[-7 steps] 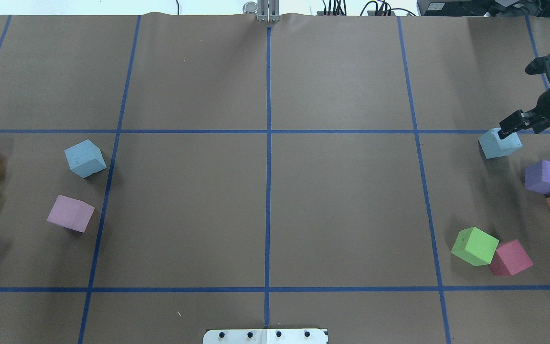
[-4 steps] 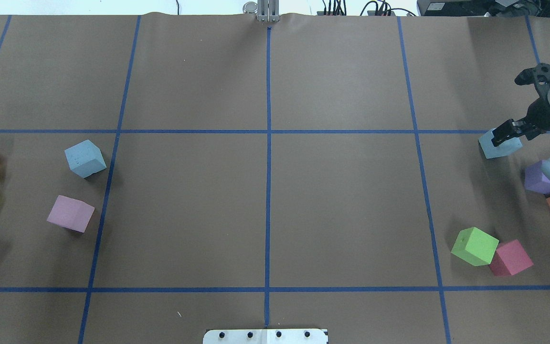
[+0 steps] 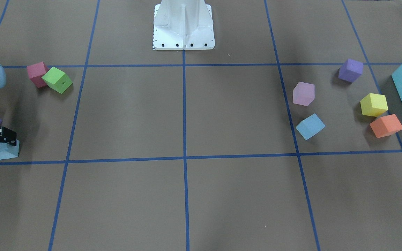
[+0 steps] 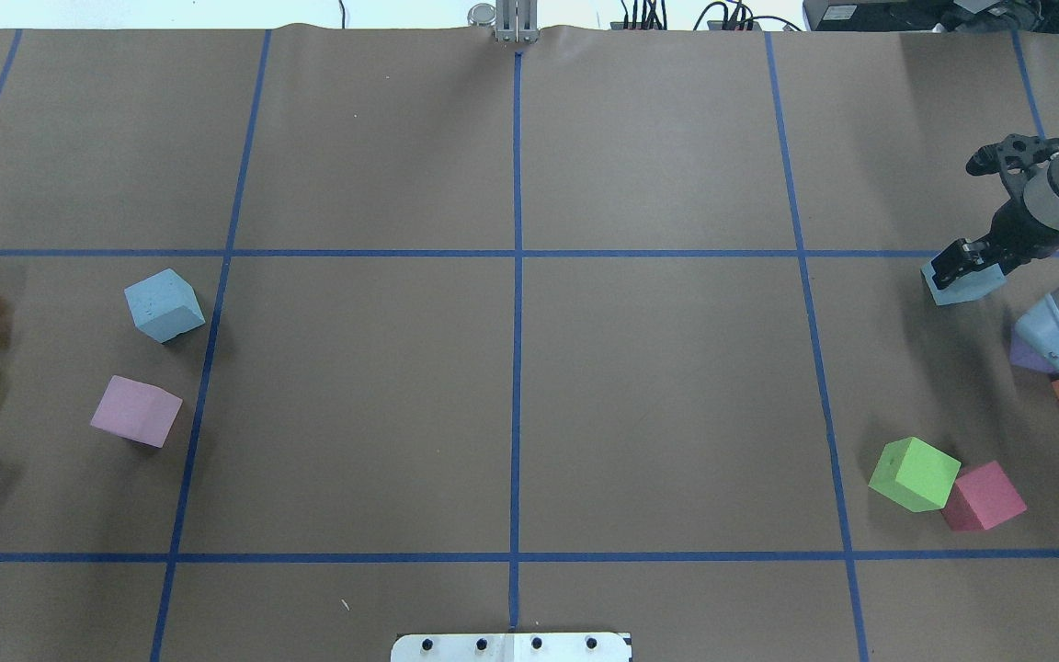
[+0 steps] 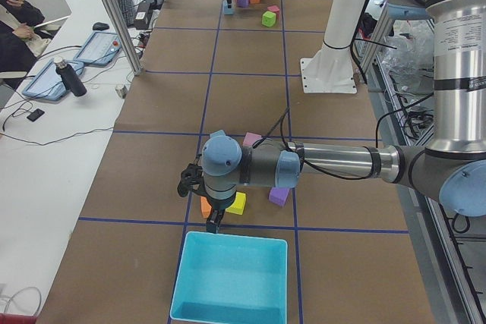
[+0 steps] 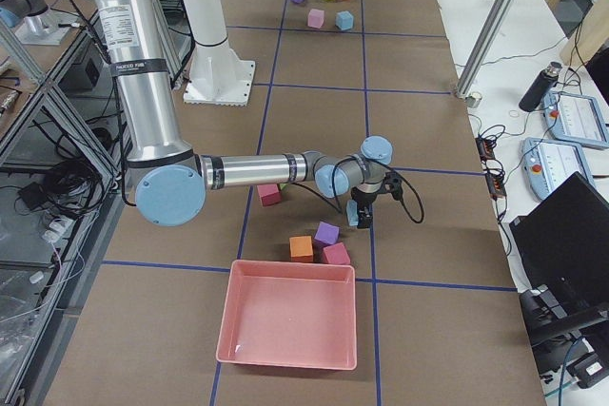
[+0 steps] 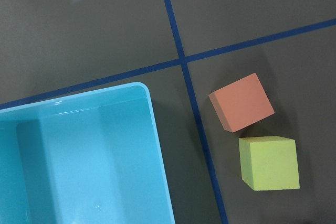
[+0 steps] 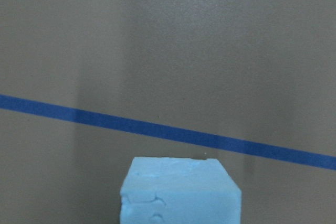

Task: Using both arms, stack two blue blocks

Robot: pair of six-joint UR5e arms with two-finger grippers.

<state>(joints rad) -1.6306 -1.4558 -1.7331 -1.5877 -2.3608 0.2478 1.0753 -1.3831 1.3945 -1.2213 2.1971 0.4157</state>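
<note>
Surfaces: matt brown paper table cover (image 4: 658,405); pale blue foam cube (image 8: 178,192) rough, pitted; turquoise plastic bin (image 7: 79,161) smooth, glossy.

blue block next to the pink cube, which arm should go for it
Left. That blue block sits on the left arm's side; the right gripper is far across at the other blue block.

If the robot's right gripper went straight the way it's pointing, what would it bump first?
Probably the pale blue block. The right gripper points down right over it, and its wrist camera shows that block close below. I can't tell if they already touch.
</note>
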